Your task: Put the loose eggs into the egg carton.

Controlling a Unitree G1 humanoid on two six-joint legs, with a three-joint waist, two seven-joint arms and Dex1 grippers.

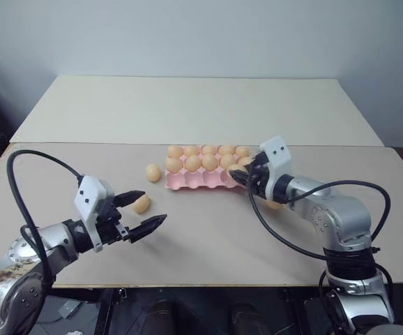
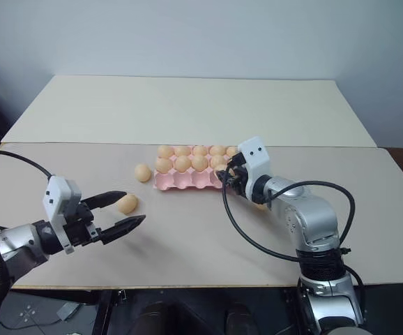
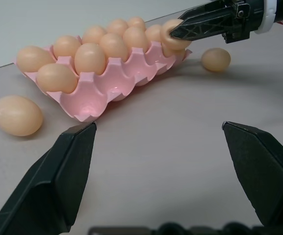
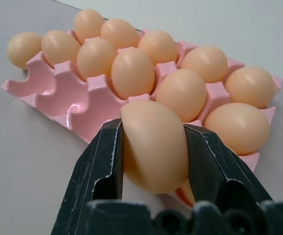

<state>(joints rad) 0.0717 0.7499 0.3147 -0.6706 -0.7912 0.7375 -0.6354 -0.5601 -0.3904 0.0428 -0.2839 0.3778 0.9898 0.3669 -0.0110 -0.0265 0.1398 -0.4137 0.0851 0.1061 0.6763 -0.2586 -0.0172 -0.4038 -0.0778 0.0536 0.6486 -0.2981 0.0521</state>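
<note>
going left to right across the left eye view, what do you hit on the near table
left tool with its fingers spread → loose egg just behind it → second loose egg → pink egg carton → right tool shut on an egg at the carton's right end → another loose egg under the right arm

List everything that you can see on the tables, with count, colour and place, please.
egg carton: one, pink, on the near table, its front row of cups empty but for the right-end one.
eggs in the carton: eleven, light orange-tan, filling the back and middle rows, plus the front row's right-end cup.
loose eggs: three, light orange-tan, on the near table; one left of the carton, one by the left gripper, one past the carton's right end.
held egg: one, light orange-tan, at the carton's front right corner.
near table: one, grey-beige.
far table: one, cream, behind it.
left gripper: black, open, above the near table.
right gripper: black, shut on the held egg.
</note>
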